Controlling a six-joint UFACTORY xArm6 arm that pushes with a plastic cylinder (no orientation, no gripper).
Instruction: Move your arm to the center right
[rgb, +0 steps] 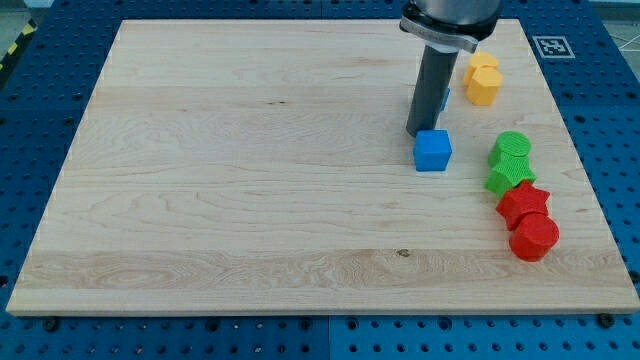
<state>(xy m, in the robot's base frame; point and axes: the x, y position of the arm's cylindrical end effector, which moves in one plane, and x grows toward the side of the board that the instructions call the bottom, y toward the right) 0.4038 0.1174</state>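
Wooden surface (250, 180) is carrying my tip (417, 134), sitting just above the blue cube (433, 150); no end effector is showing, only a rod.

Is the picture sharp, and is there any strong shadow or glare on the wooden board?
In the camera view, light is even and soft; the wooden board shows no glare. The blue cube and red blocks look sharp, with only faint shadows beneath them. My tip is clear, just above-left of the cube; the arm's upper part is cut off at the view's top.
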